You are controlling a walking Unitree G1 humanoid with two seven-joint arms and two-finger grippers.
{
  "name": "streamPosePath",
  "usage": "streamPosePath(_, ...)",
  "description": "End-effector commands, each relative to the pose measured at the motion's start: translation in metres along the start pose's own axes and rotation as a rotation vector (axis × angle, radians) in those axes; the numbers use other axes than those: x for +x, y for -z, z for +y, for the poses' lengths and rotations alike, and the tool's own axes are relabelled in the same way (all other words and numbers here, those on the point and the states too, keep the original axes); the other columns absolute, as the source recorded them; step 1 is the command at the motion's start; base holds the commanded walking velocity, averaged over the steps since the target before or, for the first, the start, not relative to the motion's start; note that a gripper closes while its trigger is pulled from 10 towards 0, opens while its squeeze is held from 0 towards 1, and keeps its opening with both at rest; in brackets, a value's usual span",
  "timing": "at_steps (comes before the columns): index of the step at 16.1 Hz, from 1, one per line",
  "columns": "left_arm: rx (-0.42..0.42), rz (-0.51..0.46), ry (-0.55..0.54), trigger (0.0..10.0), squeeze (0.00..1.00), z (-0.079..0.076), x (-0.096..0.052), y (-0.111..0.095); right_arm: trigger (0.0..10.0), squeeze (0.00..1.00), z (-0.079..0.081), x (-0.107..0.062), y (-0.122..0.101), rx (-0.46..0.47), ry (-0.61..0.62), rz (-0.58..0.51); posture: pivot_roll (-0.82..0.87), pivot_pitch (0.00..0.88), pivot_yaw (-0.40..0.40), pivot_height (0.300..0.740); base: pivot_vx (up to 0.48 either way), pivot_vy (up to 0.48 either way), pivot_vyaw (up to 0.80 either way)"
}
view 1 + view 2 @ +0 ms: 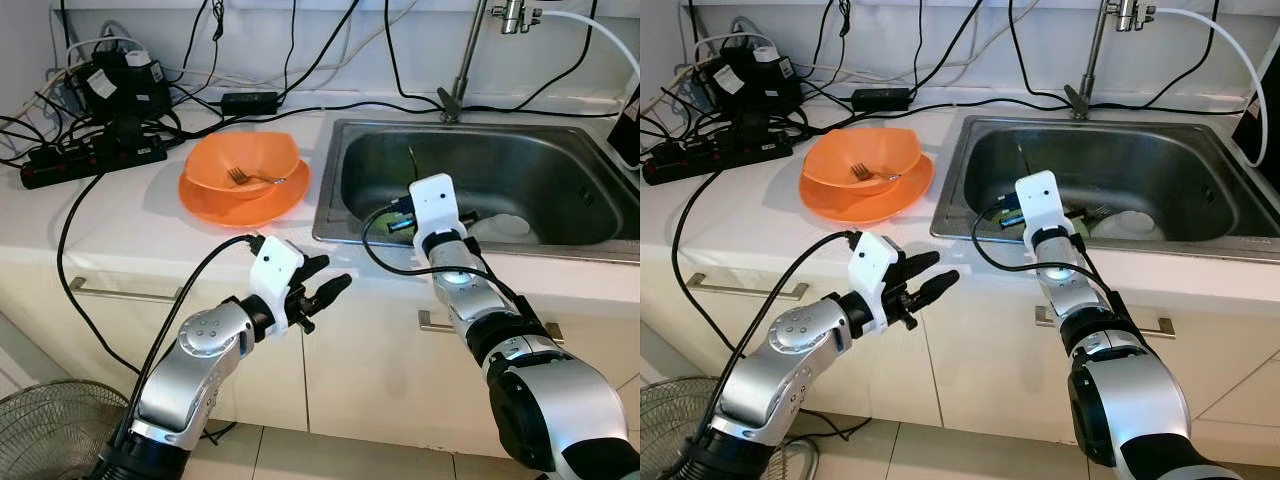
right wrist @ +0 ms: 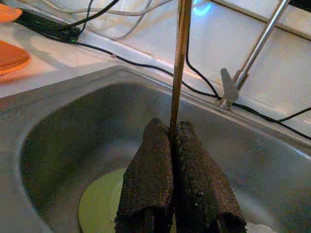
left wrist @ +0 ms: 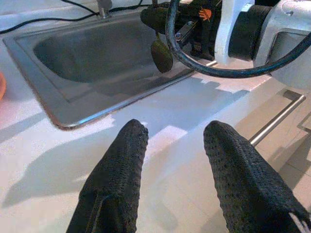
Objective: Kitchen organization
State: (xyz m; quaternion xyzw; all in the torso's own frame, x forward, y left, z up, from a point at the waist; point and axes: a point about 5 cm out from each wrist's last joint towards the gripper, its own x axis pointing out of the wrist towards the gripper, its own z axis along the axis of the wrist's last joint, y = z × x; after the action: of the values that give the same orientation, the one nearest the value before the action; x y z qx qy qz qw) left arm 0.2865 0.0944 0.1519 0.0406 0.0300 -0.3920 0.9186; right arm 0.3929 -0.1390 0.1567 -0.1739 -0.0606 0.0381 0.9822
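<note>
Pinching a spoon (image 2: 179, 73) between pressed, coarse-textured black fingers, the right gripper (image 2: 171, 141) hangs over the steel sink (image 1: 560, 180); the handle rises upright from its fingertips; the left gripper (image 1: 325, 283) hovers spread before the white counter (image 1: 130, 220), empty.

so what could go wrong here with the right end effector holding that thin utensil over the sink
The right end effector pinches the thin utensil handle only at its fingertips, so it may pivot or slip into the sink onto the green plate. Its black cable loops near the sink rim and might snag. The left end effector, open at the counter edge, seems low risk.
</note>
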Motion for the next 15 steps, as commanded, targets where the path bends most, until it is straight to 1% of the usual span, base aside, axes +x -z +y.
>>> streamPosePath(1,0.020,0.007,-0.016,10.0,0.00,0.0024,-0.0024,-0.0023,10.0,0.00,-0.0011,0.0005,0.0019,0.020,0.002,0.025,0.17,0.031,0.039,0.740,0.000,0.000,0.00)
streamPosePath(2,0.020,0.007,-0.015,10.0,0.00,0.0020,-0.0023,-0.0023,10.0,0.00,-0.0006,0.0001,0.0029,0.021,0.000,0.030,0.17,0.031,0.039,0.740,0.000,0.000,0.00)
streamPosePath(3,0.020,0.007,-0.013,10.0,0.00,0.0013,-0.0020,-0.0021,10.0,0.40,0.0006,-0.0006,0.0042,0.022,-0.005,0.035,0.17,0.031,0.039,0.740,0.000,0.000,0.00)
streamPosePath(4,0.020,0.007,-0.012,10.0,0.00,0.0010,-0.0018,-0.0020,10.0,0.47,0.0020,-0.0011,0.0050,0.024,-0.012,0.038,0.17,0.031,0.040,0.740,0.000,0.000,0.00)
streamPosePath(5,0.021,0.008,-0.012,10.0,0.00,0.0008,-0.0018,-0.0019,10.0,0.78,0.0033,-0.0015,0.0056,0.024,-0.017,0.039,0.17,0.032,0.039,0.740,0.000,0.000,0.00)
streamPosePath(6,0.021,0.009,-0.012,10.0,0.00,0.0007,-0.0019,-0.0017,10.0,0.78,0.0039,-0.0018,0.0059,0.023,-0.020,0.039,0.17,0.032,0.039,0.740,0.000,0.000,0.00)
streamPosePath(7,0.021,0.010,-0.012,10.0,0.00,0.0007,-0.0021,-0.0017,10.0,0.70,0.0042,-0.0018,0.0060,0.022,-0.019,0.040,0.17,0.034,0.040,0.740,0.000,0.000,0.00)
streamPosePath(8,0.022,0.011,-0.013,10.0,0.00,0.0008,-0.0022,-0.0013,10.0,0.20,0.0044,-0.0019,0.0062,0.021,-0.019,0.042,0.17,0.034,0.040,0.740,0.000,0.000,0.00)
streamPosePath(9,0.022,0.012,-0.013,10.0,0.00,0.0008,-0.0022,-0.0011,10.0,0.00,0.0047,-0.0019,0.0063,0.020,-0.019,0.043,0.17,0.034,0.040,0.740,0.000,0.000,0.00)
streamPosePath(11,0.021,0.015,-0.012,10.0,0.00,0.0004,-0.0023,-0.0005,10.0,0.00,0.0055,-0.0021,0.0067,0.023,-0.025,0.045,0.17,0.034,0.039,0.740,0.000,0.000,0.00)
streamPosePath(12,0.023,0.017,-0.013,10.0,0.00,0.0005,-0.0022,-0.0003,10.0,0.05,0.0061,-0.0020,0.0063,0.025,-0.027,0.042,0.17,0.033,0.039,0.740,0.000,0.000,0.00)
streamPosePath(13,0.024,0.017,-0.013,10.0,0.00,0.0007,-0.0022,-0.0002,10.0,0.00,0.0061,-0.0020,0.0059,0.023,-0.024,0.040,0.17,0.031,0.040,0.740,0.000,0.000,0.00)
streamPosePath(15,0.030,0.014,-0.017,10.0,0.00,0.0011,-0.0015,-0.0008,10.0,0.00,0.0044,-0.0006,0.0014,0.023,-0.006,0.012,0.17,0.030,0.040,0.740,0.000,0.000,0.00)
